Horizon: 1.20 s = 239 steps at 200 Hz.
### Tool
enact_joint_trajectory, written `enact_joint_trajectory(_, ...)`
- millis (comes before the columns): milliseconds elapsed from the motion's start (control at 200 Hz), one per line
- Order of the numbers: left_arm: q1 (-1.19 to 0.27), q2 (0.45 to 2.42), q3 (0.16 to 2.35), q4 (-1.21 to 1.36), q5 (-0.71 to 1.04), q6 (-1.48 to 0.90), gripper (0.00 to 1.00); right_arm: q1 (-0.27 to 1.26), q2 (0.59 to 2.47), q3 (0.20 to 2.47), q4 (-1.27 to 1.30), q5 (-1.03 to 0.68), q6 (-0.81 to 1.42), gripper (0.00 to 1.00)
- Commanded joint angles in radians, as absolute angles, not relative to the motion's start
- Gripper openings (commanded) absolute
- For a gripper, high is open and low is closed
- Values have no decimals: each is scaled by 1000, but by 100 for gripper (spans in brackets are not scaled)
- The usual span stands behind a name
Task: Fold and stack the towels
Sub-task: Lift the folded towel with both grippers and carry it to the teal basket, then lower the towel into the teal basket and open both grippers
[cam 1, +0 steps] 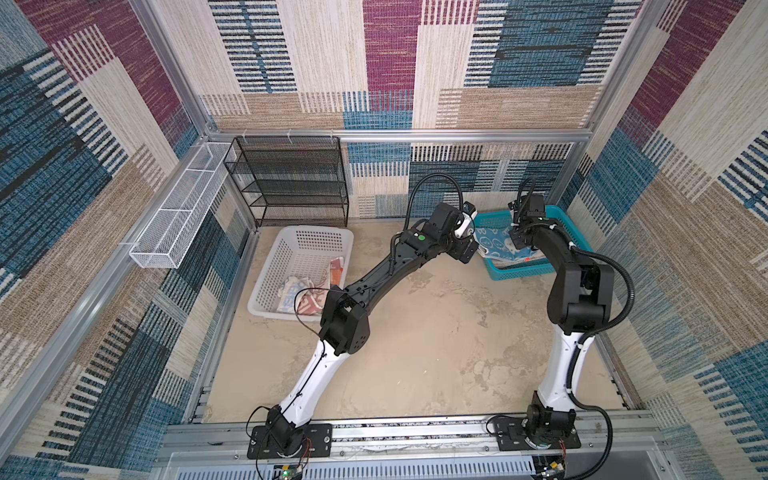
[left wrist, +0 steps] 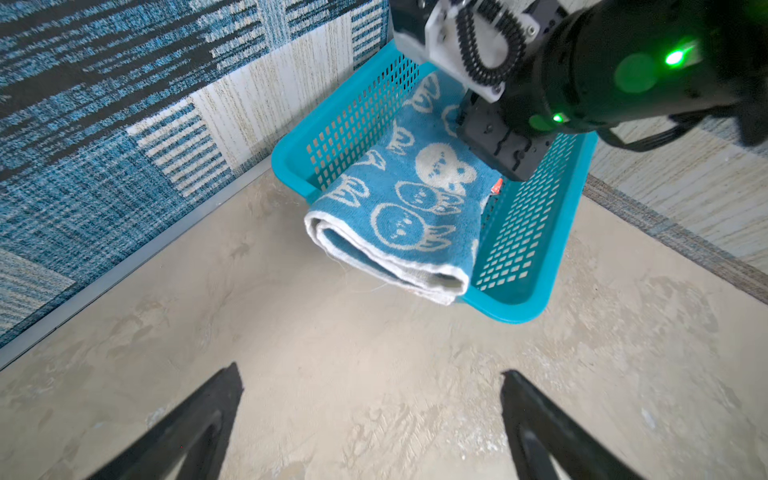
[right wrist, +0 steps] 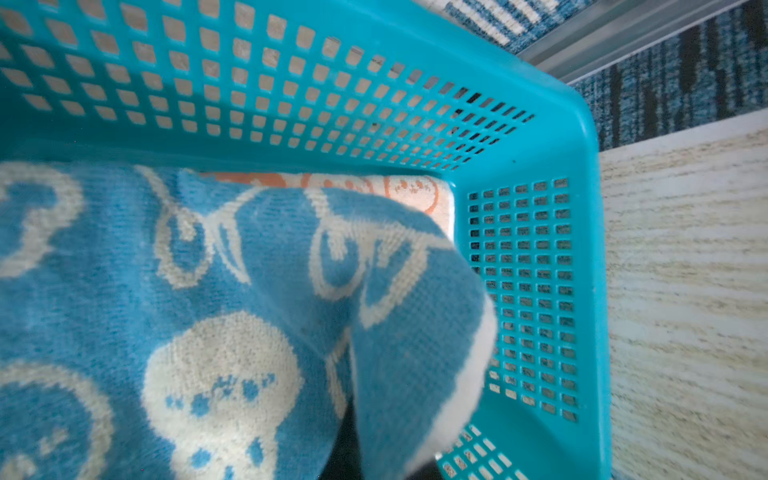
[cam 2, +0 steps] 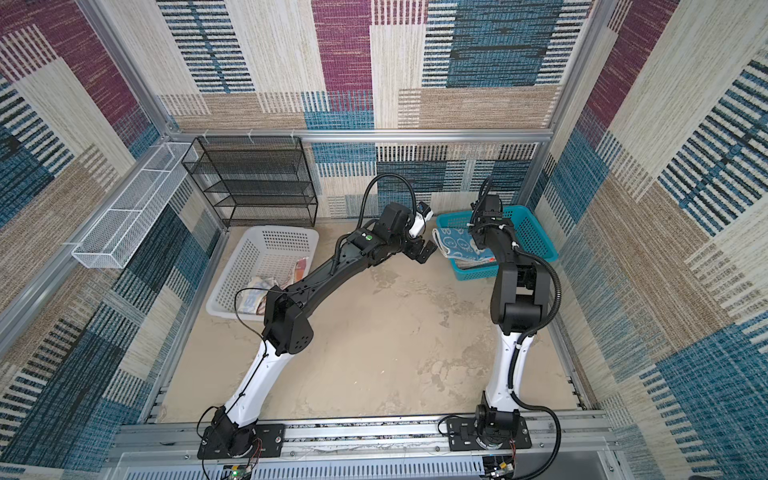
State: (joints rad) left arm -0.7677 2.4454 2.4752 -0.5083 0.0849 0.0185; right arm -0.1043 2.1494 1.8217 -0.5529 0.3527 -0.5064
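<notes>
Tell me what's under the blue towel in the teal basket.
The edge of an orange-and-cream towel shows under the blue towel, inside the teal basket. The rest beneath is covered.

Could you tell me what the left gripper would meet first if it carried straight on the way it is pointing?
Probably the folded end of the blue towel, which overhangs the rim of the teal basket. The open left gripper aims that way over bare table. If its tilt is steeper, the table comes first; depth is unclear.

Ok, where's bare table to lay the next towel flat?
The tabletop is bare across the middle, between the white basket and the teal basket; the left arm slants over part. Crowded: the teal basket, right gripper pinching the blue towel atop an orange towel.
</notes>
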Motion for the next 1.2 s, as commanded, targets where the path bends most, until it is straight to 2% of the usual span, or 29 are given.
enact_joint_trajectory(0,-769,2445,2463,-486,69,28,99,-109,2184,1854,-471,373,-555,0)
enact_joint_trajectory(250,-769,2446,2427,-462,63,30,99,-118,2178,1807,-368,356,-584,0)
enact_joint_trajectory(476,-767,2451,2414,-454,59,30,99,-126,2218,1838,-383,377,-595,0)
enact_joint_trajectory(656,-767,2455,2405,-450,55,27,99,-128,2151,1850,-404,296,-551,0)
enact_joint_trajectory(831,-768,2450,2405,-459,51,20,99,-131,2117,1851,-409,306,-580,0)
enact_joint_trajectory(1192,-768,2457,2403,-463,41,29,99,-146,2198,1862,-442,311,-559,0)
